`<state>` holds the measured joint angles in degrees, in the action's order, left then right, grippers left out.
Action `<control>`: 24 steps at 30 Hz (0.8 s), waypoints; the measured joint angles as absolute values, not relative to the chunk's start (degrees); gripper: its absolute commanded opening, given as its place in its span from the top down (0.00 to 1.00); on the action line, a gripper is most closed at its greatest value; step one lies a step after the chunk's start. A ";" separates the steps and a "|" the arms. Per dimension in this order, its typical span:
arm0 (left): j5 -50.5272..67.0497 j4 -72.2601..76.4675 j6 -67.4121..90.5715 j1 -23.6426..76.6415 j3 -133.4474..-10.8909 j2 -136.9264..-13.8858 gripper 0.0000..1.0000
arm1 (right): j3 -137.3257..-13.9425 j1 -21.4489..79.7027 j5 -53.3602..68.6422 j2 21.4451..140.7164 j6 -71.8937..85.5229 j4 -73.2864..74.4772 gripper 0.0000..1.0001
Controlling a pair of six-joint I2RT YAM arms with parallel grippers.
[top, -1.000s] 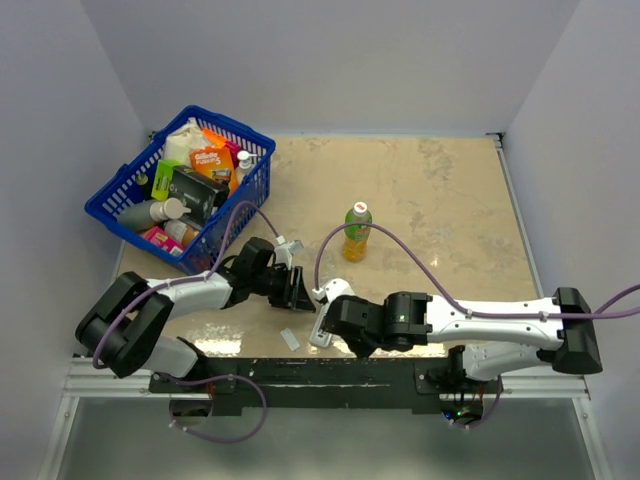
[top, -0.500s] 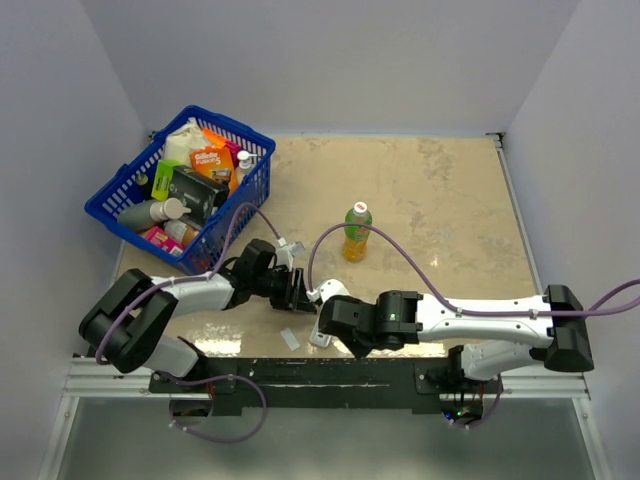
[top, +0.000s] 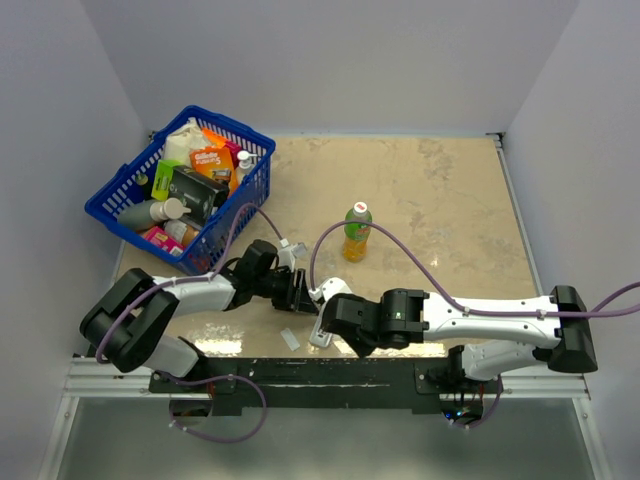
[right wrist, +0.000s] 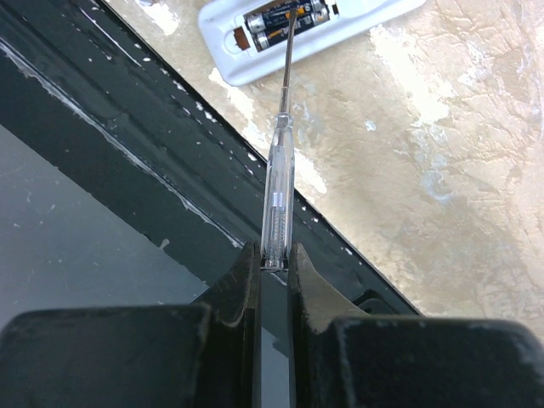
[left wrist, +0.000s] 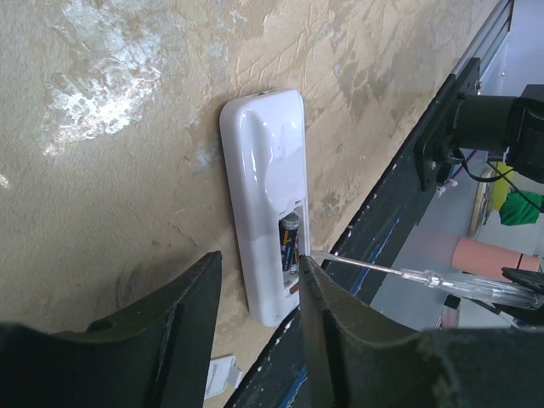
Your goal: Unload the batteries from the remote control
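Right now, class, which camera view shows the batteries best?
The right wrist view: both batteries lie exposed in the remote control, the screwdriver tip against them. The left wrist view shows only part of one; in the top view they cannot be made out.

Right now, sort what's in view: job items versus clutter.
Job: remote control; batteries; screwdriver in right hand; left hand at the remote.
Lying about: green bottle; blue basket; small flat white piece.
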<state>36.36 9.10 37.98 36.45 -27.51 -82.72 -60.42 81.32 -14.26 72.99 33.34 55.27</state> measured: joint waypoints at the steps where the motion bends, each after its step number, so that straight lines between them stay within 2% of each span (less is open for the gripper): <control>1: 36.36 9.17 38.00 36.47 -27.51 -82.81 0.55 | -60.42 81.32 -14.33 72.99 33.32 55.53 1.00; 24: 36.73 11.27 39.44 36.82 -27.27 -84.93 0.58 | -60.40 81.32 -14.31 74.74 32.27 55.13 1.00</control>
<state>36.73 11.27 39.44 36.82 -27.27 -84.93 -60.40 81.32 -14.31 74.74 32.27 55.13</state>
